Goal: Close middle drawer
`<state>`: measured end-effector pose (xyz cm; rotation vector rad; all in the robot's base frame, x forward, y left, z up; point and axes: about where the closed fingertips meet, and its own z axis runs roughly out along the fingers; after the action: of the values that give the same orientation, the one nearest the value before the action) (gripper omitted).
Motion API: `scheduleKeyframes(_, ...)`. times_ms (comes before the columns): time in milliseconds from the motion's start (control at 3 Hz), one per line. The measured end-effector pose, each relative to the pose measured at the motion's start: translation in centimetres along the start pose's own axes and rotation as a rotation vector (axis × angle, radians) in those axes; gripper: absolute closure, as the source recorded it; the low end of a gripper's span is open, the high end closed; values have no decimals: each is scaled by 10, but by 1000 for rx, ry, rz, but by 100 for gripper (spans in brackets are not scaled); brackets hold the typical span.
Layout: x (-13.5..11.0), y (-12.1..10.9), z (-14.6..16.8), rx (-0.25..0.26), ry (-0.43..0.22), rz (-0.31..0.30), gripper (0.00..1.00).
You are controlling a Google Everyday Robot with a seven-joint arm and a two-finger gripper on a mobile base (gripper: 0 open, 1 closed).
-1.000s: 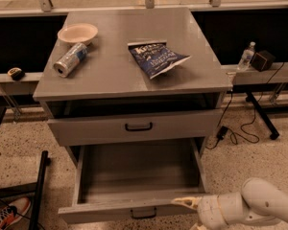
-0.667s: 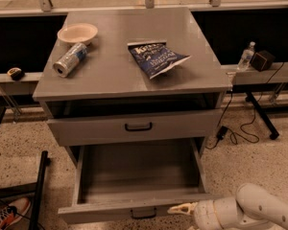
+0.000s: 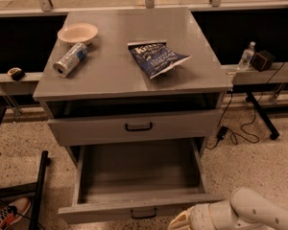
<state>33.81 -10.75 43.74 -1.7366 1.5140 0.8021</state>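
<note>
At bottom right, the gripper (image 3: 178,222), open or closed I cannot tell, sits by the pulled-out middle drawer (image 3: 101,211); push squarely near its handle (image 3: 144,214), keeping travel straight.

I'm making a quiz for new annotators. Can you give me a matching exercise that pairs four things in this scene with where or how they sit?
Things:
1. bowl
2. can
3. chip bag
4. gripper

Places or states:
A. low at the picture's bottom edge, by the front panel of the pulled-out middle drawer
B. lying on its side, left part of the cabinet top
C. upright, back left corner of the cabinet top
D. lying flat, right of centre on the cabinet top

Pairs: 1-C, 2-B, 3-D, 4-A
</note>
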Motion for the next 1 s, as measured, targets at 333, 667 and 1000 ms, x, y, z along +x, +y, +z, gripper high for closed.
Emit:
scheduleKeyframes(333,0,-1,4,-4,-15,-5,100)
scheduleKeyframes(667,12,-22,19,90,-53,29,100)
scheduleKeyframes(1000,29,-42,39,207,-34,88,100)
